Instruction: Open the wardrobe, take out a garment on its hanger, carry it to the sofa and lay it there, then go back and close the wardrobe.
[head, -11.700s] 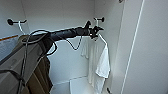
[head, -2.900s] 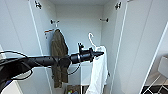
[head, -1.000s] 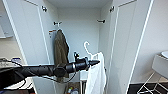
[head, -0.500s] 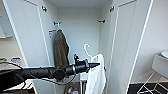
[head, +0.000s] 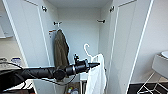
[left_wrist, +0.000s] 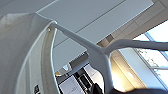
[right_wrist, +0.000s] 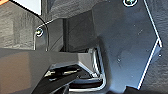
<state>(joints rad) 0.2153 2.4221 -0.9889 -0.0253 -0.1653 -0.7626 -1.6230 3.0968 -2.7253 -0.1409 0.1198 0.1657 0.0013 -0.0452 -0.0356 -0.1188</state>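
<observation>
I am looking into the open wardrobe (head: 80, 27), a tall white cabinet with smooth matte panels and both doors swung wide. Small dark hooks stand out from its side walls near the top. From a hook on the left wall hangs a long olive-brown coat (head: 61, 48), limp and creased, reaching down the back corner. At the wardrobe's bottom edge I see a few small colourful items, too blurred to identify.

My left arm, a black jointed tube with cables, reaches across from the left, and the left gripper (head: 94, 65) is closed on the hanger (head: 88, 52) just below its curved hook. The hanger is thin, white and smooth; in the left wrist view its neck and one sloping shoulder (left_wrist: 100, 51) rise against a pale panelled ceiling. The garment (head: 97, 75), a thin white T-shirt, drapes from it in soft folds in front of the wardrobe's right side, near the right door's inner edge.

To the far right stands a white chair (head: 160, 66) with wire legs on a dark floor.

I cannot tell how the right gripper is set. I can read no writing.
</observation>
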